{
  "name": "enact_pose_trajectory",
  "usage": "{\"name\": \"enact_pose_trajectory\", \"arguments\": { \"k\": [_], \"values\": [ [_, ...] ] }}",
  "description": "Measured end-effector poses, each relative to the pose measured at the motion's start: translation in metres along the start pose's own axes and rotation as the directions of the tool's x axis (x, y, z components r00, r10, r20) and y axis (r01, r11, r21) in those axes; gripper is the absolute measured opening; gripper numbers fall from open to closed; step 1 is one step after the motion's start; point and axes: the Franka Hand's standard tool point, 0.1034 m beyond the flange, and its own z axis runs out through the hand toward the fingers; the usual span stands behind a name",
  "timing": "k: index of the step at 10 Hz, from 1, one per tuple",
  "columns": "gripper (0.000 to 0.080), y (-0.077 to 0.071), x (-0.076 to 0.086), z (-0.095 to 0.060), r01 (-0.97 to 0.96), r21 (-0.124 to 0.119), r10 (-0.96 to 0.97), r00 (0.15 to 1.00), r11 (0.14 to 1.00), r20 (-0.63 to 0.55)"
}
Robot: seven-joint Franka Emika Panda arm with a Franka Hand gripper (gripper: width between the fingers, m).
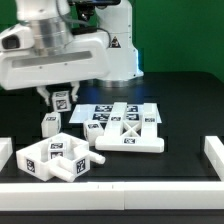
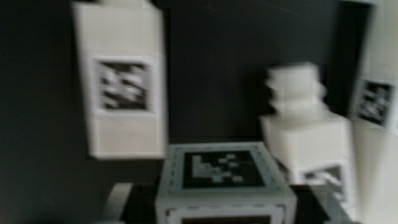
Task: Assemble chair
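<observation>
Robot arm (image 1: 60,50): white, filling the far part of the exterior view's left and reaching down over the table.
Table (image 1: 185,120): black top with a pale strip along its near edge.
Marker board (image 1: 98,108): flat and white, lying mid-table behind the chair parts.
Chair: still in loose parts, grouped at the table's middle and towards the near side on the exterior view's left.
X-braced panel (image 1: 128,138): lies flat at the centre. Its far edge overlaps the marker board or sits just in front of it.
Chunky block (image 1: 50,160): nearest part, on the exterior view's left. It has tags on its side faces and short pegs pointing towards the panel.
Edge blocks: plain white, one at the exterior view's right (image 1: 213,155) and one at its left (image 1: 5,152), well apart.
Loose tagged part (image 1: 50,124): small, resting on the table between the chunky block and the arm.
Leg pieces: in the wrist view, a long tagged one (image 2: 121,85) and a pegged one (image 2: 302,125) lie on the dark table.
Held piece (image 1: 62,99) (image 2: 222,170): a small tagged block.
Gripper (image 1: 61,103): closed on the held piece, one finger on each side, above the loose tagged part.
</observation>
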Motion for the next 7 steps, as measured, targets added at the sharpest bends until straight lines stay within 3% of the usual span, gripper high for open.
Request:
{"name": "enact_pose_trajectory", "arguments": {
  "k": [1, 4, 6, 7],
  "values": [
    [0.0281, -0.002, 0.005, 0.0, 0.005, -0.012, -0.005, 1.0, 1.0, -0.014],
    [0.0281, -0.001, 0.002, 0.003, 0.014, -0.011, -0.014, 1.0, 1.0, -0.007],
    [0.0281, 0.032, -0.013, 0.012, 0.068, -0.013, -0.068, 0.998, 0.998, 0.012],
    [0.0281, 0.05, -0.018, 0.017, 0.097, -0.027, -0.097, 0.995, 0.995, 0.011]
  ]
}}
